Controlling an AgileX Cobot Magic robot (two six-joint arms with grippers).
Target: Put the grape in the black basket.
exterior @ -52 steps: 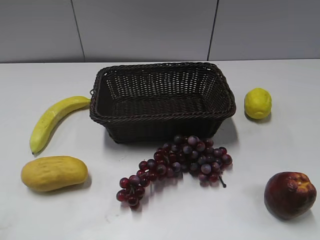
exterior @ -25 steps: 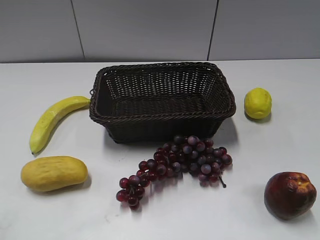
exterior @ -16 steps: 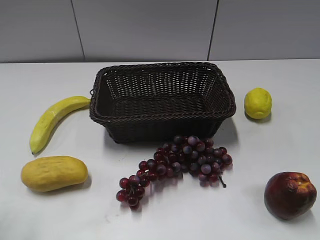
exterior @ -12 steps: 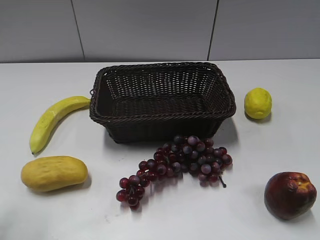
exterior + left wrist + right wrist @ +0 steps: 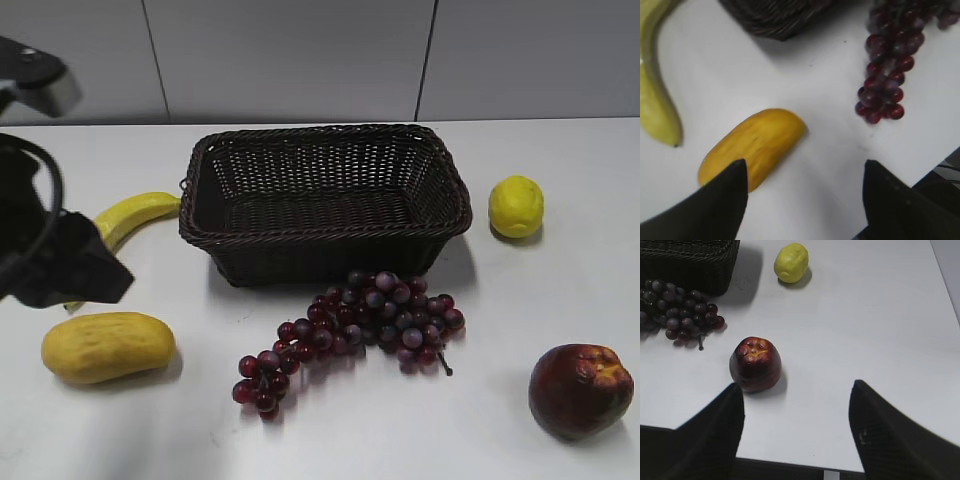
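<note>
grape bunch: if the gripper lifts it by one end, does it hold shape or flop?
Probably flops: the grape is many small round berries on a thin stem, tapering to a narrow tail, so that end would likely dangle. Berries look smooth and round, so fingers may slip between them. Unlikely to roll; it lies sprawled flat beside the black basket.

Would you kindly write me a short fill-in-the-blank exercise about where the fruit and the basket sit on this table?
1. The grape lies on the table just in front of the ____.
2. The black basket holds ____ fruit.
3. The banana lies ____ of the basket in the exterior view.
4. The left gripper hangs with jaws ____.

Missing words: black basket; no; left; open
</note>
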